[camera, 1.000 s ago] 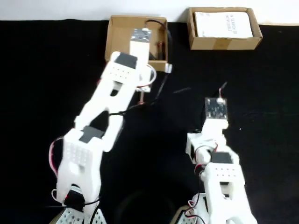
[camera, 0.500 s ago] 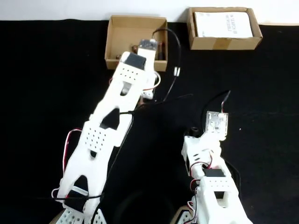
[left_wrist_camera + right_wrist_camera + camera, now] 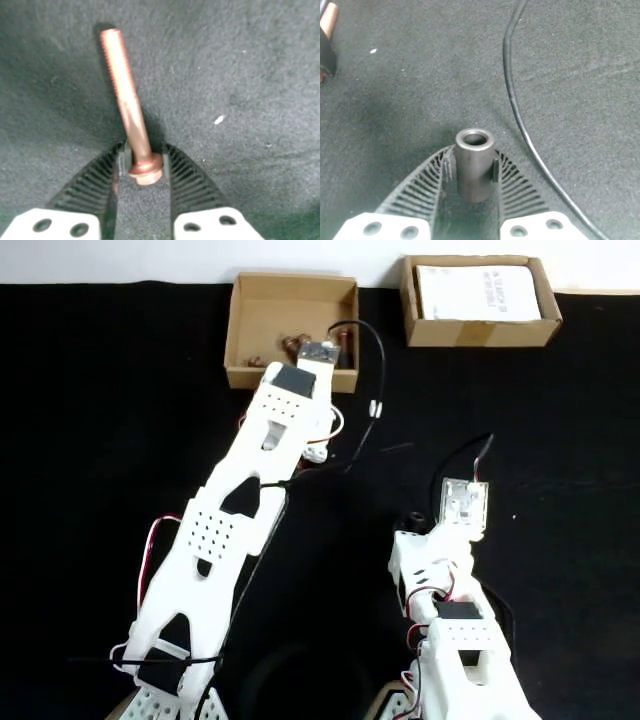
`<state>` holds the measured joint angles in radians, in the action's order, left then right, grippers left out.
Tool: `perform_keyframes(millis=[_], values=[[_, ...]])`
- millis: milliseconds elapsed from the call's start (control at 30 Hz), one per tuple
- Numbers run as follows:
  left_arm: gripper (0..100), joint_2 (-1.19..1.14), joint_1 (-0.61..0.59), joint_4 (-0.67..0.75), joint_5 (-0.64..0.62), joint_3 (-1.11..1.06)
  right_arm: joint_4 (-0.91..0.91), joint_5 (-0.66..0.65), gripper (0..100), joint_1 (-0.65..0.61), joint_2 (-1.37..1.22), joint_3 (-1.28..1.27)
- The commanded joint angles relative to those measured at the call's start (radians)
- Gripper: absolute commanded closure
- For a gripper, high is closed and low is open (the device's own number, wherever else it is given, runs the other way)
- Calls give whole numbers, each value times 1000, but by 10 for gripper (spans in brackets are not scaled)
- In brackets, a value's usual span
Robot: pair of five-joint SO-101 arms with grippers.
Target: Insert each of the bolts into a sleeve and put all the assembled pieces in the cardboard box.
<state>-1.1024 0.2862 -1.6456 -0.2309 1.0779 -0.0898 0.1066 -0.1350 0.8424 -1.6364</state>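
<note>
At far edge of table (image 3: 100, 440), centre-left: cardboard box (image 3: 245, 335), top open, w/ several copper-coloured parts (image 3: 296, 343) lying along its near wall.

L arm (image 3: 230, 530): extended diagonally over the black cloth. Wrist end sits at the box's near wall, toward its right half.

L gripper (image 3: 145, 152): jaws pinched on the bolt (image 3: 127, 95) at the head end. Ribbed pads stand on both sides of the flanged head. Bolt is copper-coloured and long, threaded toward the free tip. Shank points away from the gripper over dark cloth, w/ a shadow beside the tip. Tip contact w/ cloth: cannot tell.

R arm (image 3: 465, 640): folded, at the near-right part of the table, well apart from the box.

R gripper (image 3: 472, 155): jaws clamped on the sleeve (image 3: 475, 167), a short grey metal tube. Pads grip its side walls; the open bore faces the wrist cam. Bolt and sleeve are apart, one per gripper, not yet assembled.

Black cable (image 3: 512, 95): lies curved on the cloth just beyond the sleeve.

Second cardboard box (image 3: 480, 332): at far edge, right of the first and apart from it. Holds a white printed sheet (image 3: 475, 290).
</note>
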Motion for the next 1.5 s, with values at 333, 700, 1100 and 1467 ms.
perform_keyframes(millis=[333,700,1100,1467], values=[[990,189,15,-126,624,-67,19,5,991,-4,19,1],[987,352,-53,-123,1165,-352,19,5,991,-4,19,1],[823,354,-114,-55,1089,-326,19,5,991,-4,19,1],[825,392,-124,-132,61,-139,19,5,991,-4,19,1]])
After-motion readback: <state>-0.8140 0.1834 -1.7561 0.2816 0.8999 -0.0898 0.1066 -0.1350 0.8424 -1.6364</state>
